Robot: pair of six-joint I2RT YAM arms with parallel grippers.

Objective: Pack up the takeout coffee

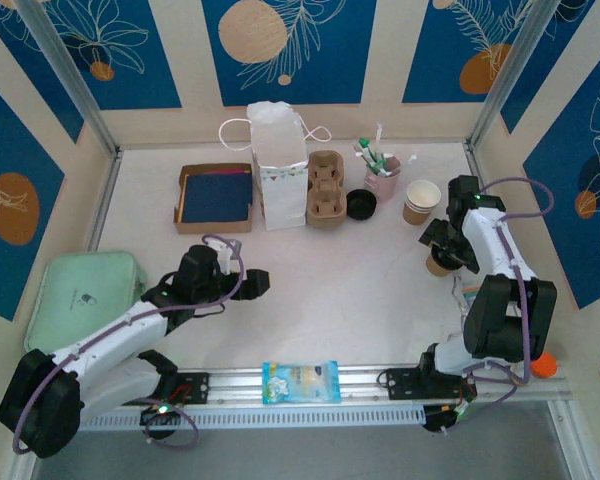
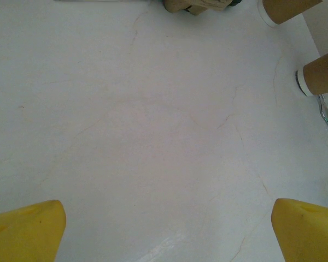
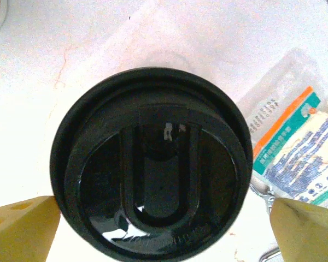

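- One takeout coffee point(image 1: 437, 267) stands upright on the tabletop point(image 1: 330, 300) at the right side, just on the near side of the stack of brown cups point(image 1: 421, 201). Its long axis is vertical, with the base on the surface and the mouth up.
- A black lid point(image 3: 153, 164) covers its mouth. In the right wrist view the lid faces straight at the camera, and its raised U-shaped ridge opens toward the top of the picture.
- The right pincer point(image 3: 164, 232) hangs directly over the cup with its jaws spread wide and nothing gripped. One yellow fingertip point(image 3: 22, 229) is just beside the lid's rim, and the other stands a little clear on the opposite side.
- A printed packet point(image 3: 298, 147) in clear wrap lies flat on the tabletop just beside the cup.
- The left pincer point(image 2: 167, 232) is also spread open and holds nothing. Its yellow fingertips point(image 2: 27, 232) are set wide apart above bare tabletop, left of centre and well apart from the coffee.
- In the left wrist view the coffee's brown wall shows at the right edge, with the stack of cups beyond it.
- Along the far side stand a white paper bag point(image 1: 278, 165), a cardboard cup carrier point(image 1: 326, 188) just beside it, a second black lid point(image 1: 361, 205) and a pink cup of stirrers point(image 1: 382, 182).
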